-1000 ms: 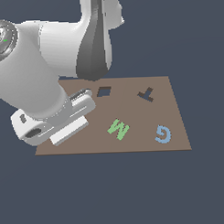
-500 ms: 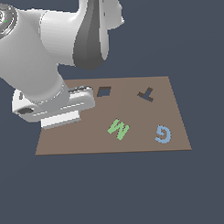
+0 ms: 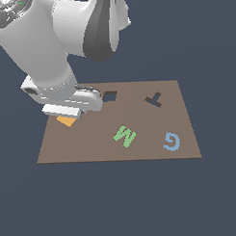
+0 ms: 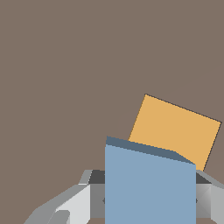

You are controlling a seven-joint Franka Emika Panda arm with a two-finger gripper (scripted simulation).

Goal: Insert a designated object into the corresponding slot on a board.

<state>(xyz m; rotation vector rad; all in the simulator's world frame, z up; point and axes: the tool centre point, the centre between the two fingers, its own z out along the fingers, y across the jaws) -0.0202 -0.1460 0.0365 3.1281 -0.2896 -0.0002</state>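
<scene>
The light-blue square tile (image 4: 148, 188) is held between my gripper (image 4: 148, 205) fingers (image 4: 72, 203); it fills the near part of the wrist view. It hangs just above the brown board (image 4: 65, 65), partly over the orange square (image 4: 177, 129). In the exterior view my hand (image 3: 66, 100) sits over the board's (image 3: 92, 149) left part and hides the tile and the fingers. The orange square (image 3: 67, 121) peeks out beneath it. The dark square slot (image 3: 110, 96) lies to the exterior view's right of the hand.
A dark T-shaped cut-out (image 3: 154, 99) is at the board's far right. A green letter M (image 3: 124, 135) and a blue letter G (image 3: 172, 140) lie on the near half. The arm's bulky white links (image 3: 49, 40) tower over the board's left side.
The hand has moved from the board's near-left corner toward the far side and slightly right, closer to the square slot. The orange square now shows beneath it.
</scene>
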